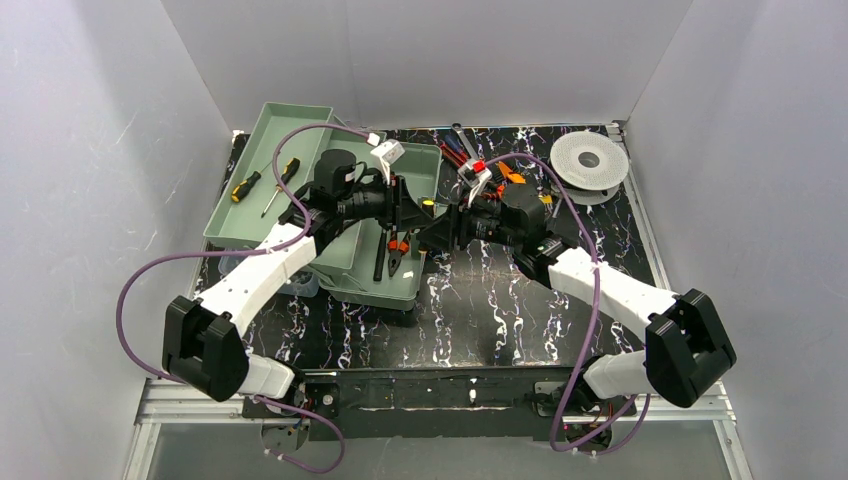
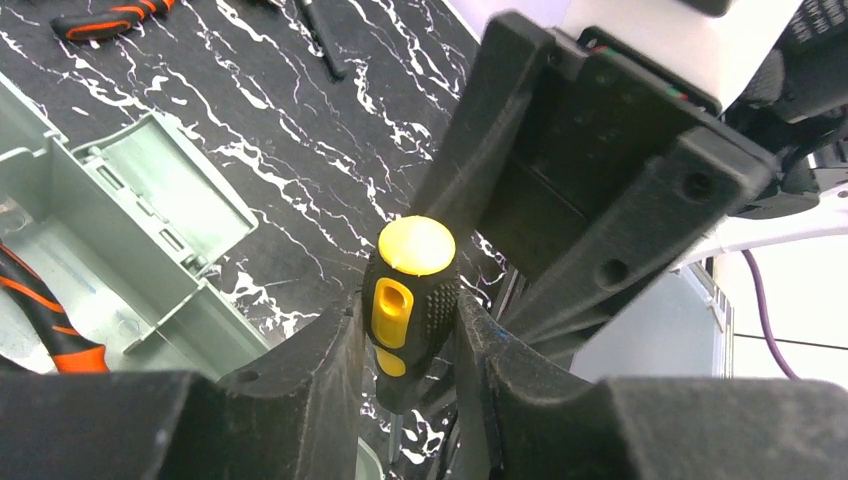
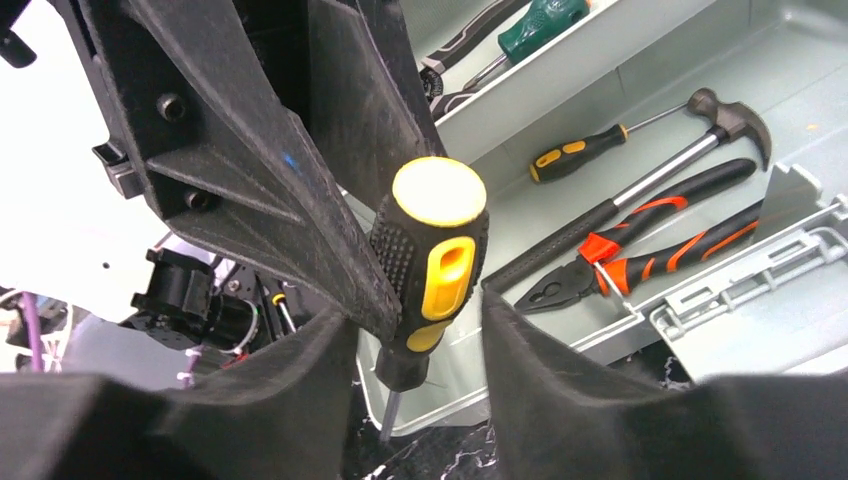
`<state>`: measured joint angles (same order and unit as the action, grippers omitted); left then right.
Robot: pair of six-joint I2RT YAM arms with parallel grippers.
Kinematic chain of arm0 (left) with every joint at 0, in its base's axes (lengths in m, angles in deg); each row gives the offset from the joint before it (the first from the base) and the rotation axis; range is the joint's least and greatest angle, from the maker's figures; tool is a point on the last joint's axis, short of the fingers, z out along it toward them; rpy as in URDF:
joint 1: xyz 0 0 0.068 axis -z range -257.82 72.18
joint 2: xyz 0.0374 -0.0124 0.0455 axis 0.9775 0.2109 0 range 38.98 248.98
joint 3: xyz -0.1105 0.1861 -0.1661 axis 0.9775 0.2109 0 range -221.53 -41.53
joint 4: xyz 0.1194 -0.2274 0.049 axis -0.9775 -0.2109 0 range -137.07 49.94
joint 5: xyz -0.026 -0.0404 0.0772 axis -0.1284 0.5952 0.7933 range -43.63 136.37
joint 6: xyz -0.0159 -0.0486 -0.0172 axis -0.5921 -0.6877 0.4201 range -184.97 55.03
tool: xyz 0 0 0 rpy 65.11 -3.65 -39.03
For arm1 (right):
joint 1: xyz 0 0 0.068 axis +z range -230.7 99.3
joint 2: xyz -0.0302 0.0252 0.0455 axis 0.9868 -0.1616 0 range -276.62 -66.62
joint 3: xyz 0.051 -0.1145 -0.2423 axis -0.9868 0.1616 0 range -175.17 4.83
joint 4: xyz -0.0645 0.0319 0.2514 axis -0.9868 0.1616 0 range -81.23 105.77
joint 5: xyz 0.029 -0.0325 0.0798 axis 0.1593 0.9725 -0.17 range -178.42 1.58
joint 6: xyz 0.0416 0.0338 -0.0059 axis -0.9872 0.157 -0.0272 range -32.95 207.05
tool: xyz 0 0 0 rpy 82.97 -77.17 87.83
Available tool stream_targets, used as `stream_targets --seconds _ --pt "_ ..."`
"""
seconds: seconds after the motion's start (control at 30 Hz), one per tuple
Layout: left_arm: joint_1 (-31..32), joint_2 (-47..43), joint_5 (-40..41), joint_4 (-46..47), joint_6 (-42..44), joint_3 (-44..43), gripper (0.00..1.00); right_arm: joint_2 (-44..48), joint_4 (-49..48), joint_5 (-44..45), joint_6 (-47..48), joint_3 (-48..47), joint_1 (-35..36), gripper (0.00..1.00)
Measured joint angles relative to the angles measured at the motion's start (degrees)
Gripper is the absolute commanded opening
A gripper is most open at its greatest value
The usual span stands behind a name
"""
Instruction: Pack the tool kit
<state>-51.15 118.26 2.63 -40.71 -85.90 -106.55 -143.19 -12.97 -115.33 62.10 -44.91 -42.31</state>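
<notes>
A screwdriver (image 1: 428, 204) with a black-and-yellow handle hangs upright between my two grippers, just right of the pale green tool kit (image 1: 290, 125). My left gripper (image 2: 410, 330) is shut on it, both fingers pressed against the screwdriver (image 2: 412, 300) handle. My right gripper (image 3: 415, 330) stands open around the same screwdriver (image 3: 435, 270), with a gap beside its right finger. The two grippers face each other, left gripper (image 1: 408, 205) and right gripper (image 1: 440, 225) nearly touching. The open tool kit (image 3: 560, 70) holds a hammer (image 3: 650, 170), pliers (image 3: 620, 260) and a small screwdriver (image 3: 570, 155).
A white spool (image 1: 590, 160) lies at the back right. Several loose tools (image 1: 470, 150) sit on the black marbled table behind the grippers. Two screwdrivers (image 1: 262, 183) lie in the kit's raised left tray. The kit's hinged flap (image 2: 150, 210) juts toward the grippers.
</notes>
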Motion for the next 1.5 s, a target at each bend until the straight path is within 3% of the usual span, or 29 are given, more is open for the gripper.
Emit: stream_targets --seconds 0.23,0.37,0.5,0.73,0.9,1.03,1.2,1.37,1.43,1.5 --pt "0.3 -1.6 2.4 -6.9 4.1 -2.0 0.0 3.8 0.7 3.7 1.1 0.9 0.3 0.64" --pt "0.0 -1.7 9.3 -18.8 9.0 -11.5 0.0 10.4 2.0 7.6 2.6 3.4 0.3 0.63" --pt "-0.3 -1.7 22.2 -31.2 14.5 -25.5 0.0 17.0 3.2 13.5 4.1 7.7 0.3 0.61" --pt "-0.4 -0.9 54.1 -45.5 24.2 -43.4 0.0 21.2 4.9 21.5 5.4 15.6 0.3 0.6" --pt "-0.5 3.0 72.9 -46.3 34.5 -45.4 0.0 21.5 4.9 24.9 5.5 19.6 0.3 0.59" --pt "-0.8 9.0 86.4 -38.9 45.8 -41.5 0.0 21.6 4.7 26.4 5.4 21.5 0.3 0.59" --pt "-3.1 17.8 90.4 -31.3 54.4 -37.1 0.0 21.6 3.0 26.4 5.4 21.6 0.3 0.58" --pt "-7.8 27.5 89.8 -30.7 55.5 -44.8 0.0 21.6 1.8 26.1 5.4 21.6 0.3 0.58" --pt "-9.4 30.5 89.5 -30.9 55.2 -48.5 0.1 21.6 1.4 26.1 5.4 21.9 0.3 0.58" --pt "-10.9 33.2 89.3 -31.3 54.4 -52.3 0.51 21.6 1.0 26.1 5.4 22.5 0.3 0.61"
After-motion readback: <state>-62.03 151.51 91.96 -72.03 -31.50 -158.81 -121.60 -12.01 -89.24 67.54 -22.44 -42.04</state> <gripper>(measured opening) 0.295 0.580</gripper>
